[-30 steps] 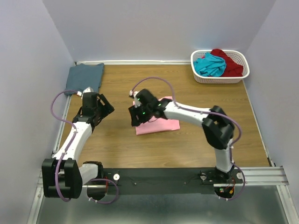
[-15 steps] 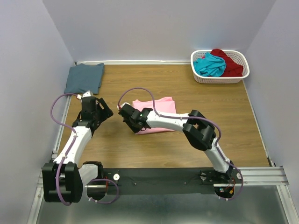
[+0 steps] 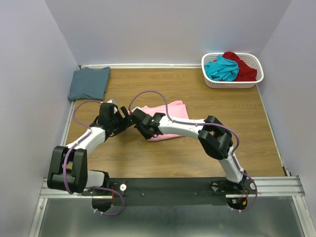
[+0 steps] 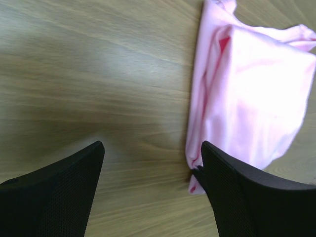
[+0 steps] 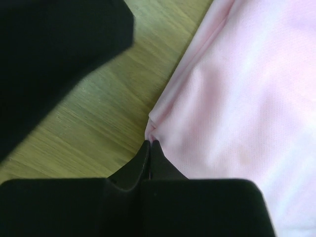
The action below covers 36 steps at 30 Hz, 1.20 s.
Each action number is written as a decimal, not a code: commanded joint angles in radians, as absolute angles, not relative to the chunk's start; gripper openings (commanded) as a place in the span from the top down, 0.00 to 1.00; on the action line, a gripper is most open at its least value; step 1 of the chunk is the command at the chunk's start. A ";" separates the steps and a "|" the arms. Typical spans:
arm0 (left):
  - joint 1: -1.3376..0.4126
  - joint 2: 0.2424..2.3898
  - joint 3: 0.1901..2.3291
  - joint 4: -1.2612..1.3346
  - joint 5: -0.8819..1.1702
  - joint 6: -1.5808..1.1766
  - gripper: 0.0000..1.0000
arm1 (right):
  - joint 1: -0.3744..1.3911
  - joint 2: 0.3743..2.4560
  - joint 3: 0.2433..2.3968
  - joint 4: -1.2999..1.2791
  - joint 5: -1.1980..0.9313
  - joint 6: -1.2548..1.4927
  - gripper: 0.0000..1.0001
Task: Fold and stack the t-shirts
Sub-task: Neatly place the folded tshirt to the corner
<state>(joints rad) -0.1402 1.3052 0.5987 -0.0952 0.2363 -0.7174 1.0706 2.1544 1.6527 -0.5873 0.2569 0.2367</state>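
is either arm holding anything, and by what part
The right jaws are shut on the pink t-shirt, pinching a small fold at its left edge. The left jaws are open and hold nothing.

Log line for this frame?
right gripper: shut on light pink cloth t-shirt edge | left gripper: open, beside same shirt | phase: grasping

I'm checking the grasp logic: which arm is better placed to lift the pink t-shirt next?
Right. The right gripper is shut on the pink t-shirt at its edge, probably ready to lift; the left gripper stands open beside the cloth, gripping nothing.
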 commanded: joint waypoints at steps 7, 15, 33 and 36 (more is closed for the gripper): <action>-0.242 1.460 0.640 0.163 0.328 -0.926 0.12 | 1.028 2.040 1.583 -0.523 0.157 0.278 0.99; -0.301 1.614 0.630 0.337 0.396 -1.038 0.11 | 1.009 1.991 1.520 -0.459 0.109 0.293 0.99; -0.364 1.732 0.779 0.112 0.250 -0.902 0.93 | 1.002 1.956 1.486 -0.400 0.095 0.307 0.98; -0.361 1.724 0.834 0.032 0.160 -0.816 1.00 | 1.002 1.944 1.471 -0.402 0.103 0.302 0.87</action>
